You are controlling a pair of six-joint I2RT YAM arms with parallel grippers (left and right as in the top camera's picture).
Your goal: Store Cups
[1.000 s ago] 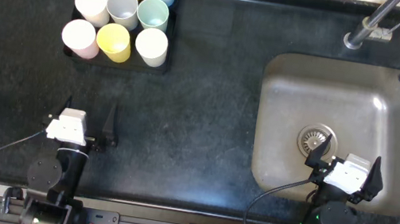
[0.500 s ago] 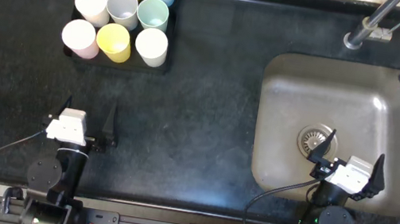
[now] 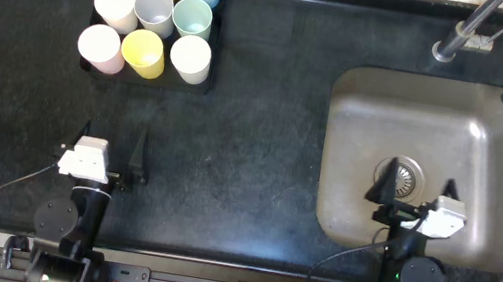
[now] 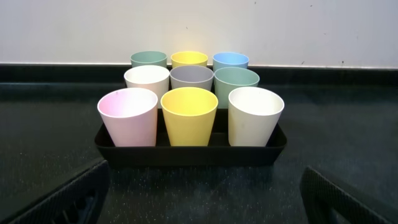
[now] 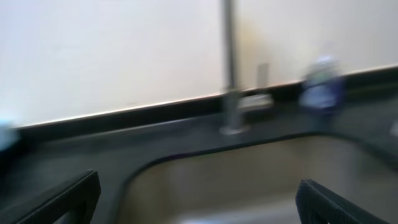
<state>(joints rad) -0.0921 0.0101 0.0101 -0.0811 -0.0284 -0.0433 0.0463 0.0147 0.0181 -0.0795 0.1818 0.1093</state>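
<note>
Several cups in pastel colours stand upright in a black tray [image 3: 213, 66] at the back left of the counter, packed in rows; among them are a pink cup [image 4: 129, 116], a yellow cup [image 4: 189, 115] and a white cup [image 4: 255, 116] in the near row. My left gripper [image 3: 113, 141] rests open near the front of the counter, well short of the tray [image 4: 189, 154], with nothing between its fingers. My right gripper [image 3: 414, 185] is open over the front part of the steel sink [image 3: 499, 109] and holds nothing.
A faucet [image 3: 472, 29] stands behind the sink, also seen as a faucet [image 5: 230, 68] with a blurred bottle [image 5: 320, 84] beside it. Dark countertop [image 3: 250, 151] spreads between tray and sink.
The right gripper has swung to the left over the sink, turning its wrist. The left arm and the cups have not moved.
</note>
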